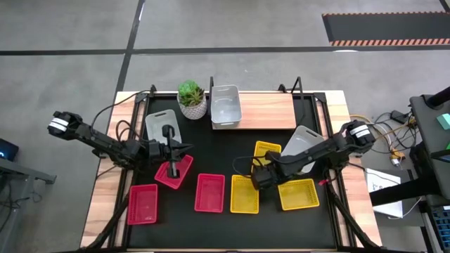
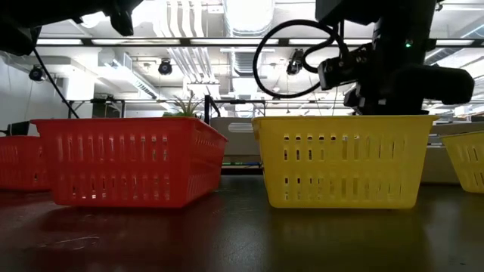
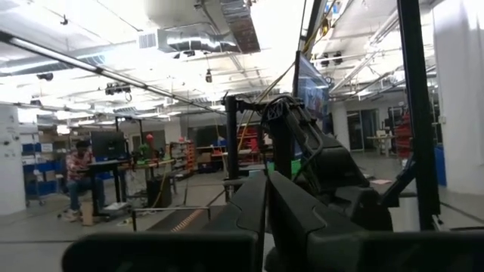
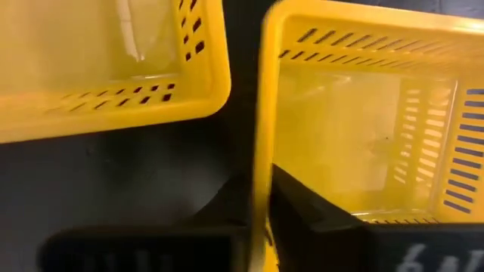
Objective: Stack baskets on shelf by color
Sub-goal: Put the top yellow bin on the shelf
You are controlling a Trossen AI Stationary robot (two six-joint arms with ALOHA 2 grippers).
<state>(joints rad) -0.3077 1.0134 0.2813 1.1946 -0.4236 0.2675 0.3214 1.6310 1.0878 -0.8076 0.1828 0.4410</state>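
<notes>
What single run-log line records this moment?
right end effector: shut on yellow basket wall | left end effector: shut, above red basket

Three yellow baskets (image 1: pixel 245 194) and three red ones (image 1: pixel 209 192) with slotted sides sit on a black mat (image 1: pixel 232 158), a whitish-grey basket (image 1: pixel 226 106) on the light-brown shelf (image 1: pixel 271 111), beside a green plant (image 1: pixel 190 91) in what looks like a white pot (image 1: pixel 194 109).
</notes>
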